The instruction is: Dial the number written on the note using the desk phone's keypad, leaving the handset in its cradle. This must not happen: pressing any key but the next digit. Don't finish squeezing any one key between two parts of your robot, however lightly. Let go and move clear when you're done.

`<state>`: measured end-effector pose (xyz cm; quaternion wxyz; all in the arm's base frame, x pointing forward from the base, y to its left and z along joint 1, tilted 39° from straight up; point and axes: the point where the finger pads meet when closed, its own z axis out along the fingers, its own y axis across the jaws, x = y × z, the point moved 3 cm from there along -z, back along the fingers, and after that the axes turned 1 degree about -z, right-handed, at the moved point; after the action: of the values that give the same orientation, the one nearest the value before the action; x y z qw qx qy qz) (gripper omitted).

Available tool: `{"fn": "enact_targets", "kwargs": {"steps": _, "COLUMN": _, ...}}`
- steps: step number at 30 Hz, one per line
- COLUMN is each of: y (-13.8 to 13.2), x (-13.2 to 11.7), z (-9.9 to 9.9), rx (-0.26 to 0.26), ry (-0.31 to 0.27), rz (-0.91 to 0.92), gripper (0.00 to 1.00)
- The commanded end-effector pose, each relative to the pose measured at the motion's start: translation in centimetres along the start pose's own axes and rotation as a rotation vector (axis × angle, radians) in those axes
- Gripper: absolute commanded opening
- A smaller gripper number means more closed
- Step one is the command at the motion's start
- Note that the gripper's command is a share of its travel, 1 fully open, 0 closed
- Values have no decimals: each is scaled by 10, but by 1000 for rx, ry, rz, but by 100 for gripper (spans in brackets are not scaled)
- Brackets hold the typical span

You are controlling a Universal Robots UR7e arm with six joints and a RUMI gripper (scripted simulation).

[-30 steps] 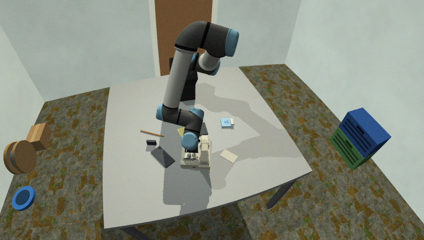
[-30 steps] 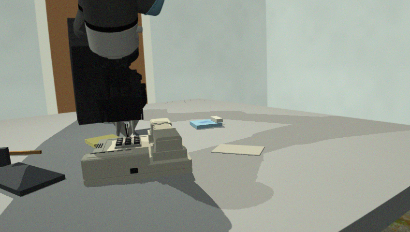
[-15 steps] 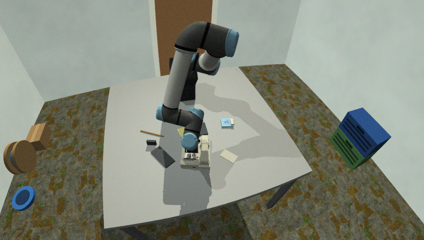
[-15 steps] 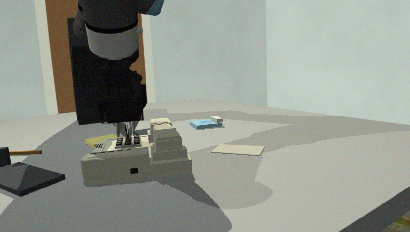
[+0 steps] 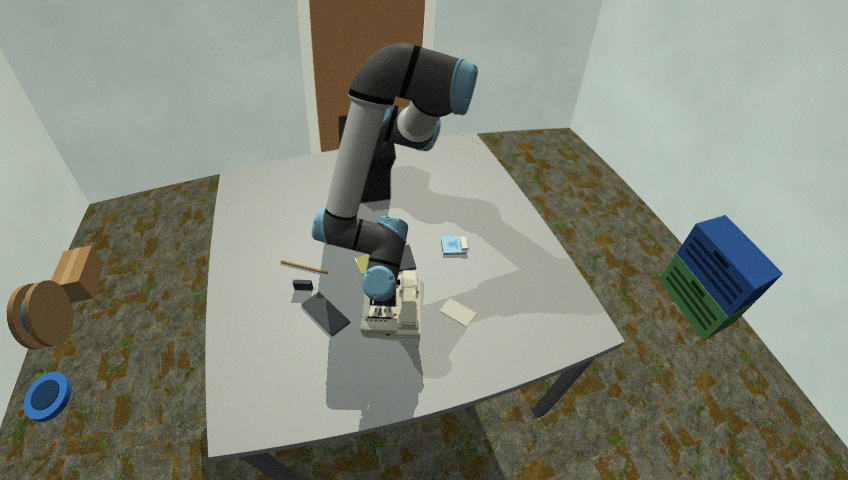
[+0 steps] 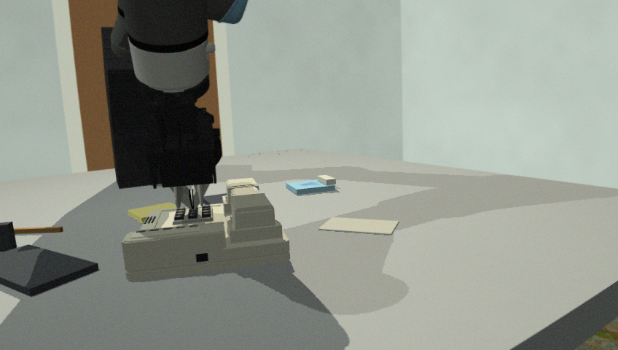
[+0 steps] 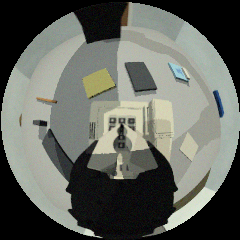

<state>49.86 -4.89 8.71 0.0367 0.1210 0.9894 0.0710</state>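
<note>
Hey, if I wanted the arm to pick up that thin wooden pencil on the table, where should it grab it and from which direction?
Grip the thin wooden pencil near its middle, coming straight down from above with the jaws across its width. It lies flat on the grey table, apart from the small black block, so both long sides look free.

A beige plastic desk phone (image 6: 203, 245) is sitting near the middle of a grey table (image 6: 476, 268), its beige handset (image 6: 253, 212) lying in the cradle to the right of the dark keypad (image 6: 190, 213). The closed black two-jaw gripper (image 6: 191, 200) is hanging directly over the keypad. A yellow square note (image 6: 147, 211) is lying behind the phone, a cream flat card (image 6: 358, 225) to its right, and a dark grey slab (image 6: 41, 266) to its left.
</note>
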Motion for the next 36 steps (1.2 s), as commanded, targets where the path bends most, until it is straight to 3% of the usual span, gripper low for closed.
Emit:
{"fn": "enact_targets", "kwargs": {"steps": 1, "y": 1, "x": -3, "z": 0, "rx": 1, "ry": -3, "rz": -3, "gripper": 0}}
{"fn": "enact_targets", "kwargs": {"steps": 29, "y": 1, "x": -4, "z": 1, "rx": 1, "ry": -4, "rz": -3, "gripper": 0}}
{"fn": "enact_targets", "kwargs": {"steps": 36, "y": 0, "x": 6, "z": -9, "rx": 0, "ry": -1, "rz": 0, "gripper": 0}}
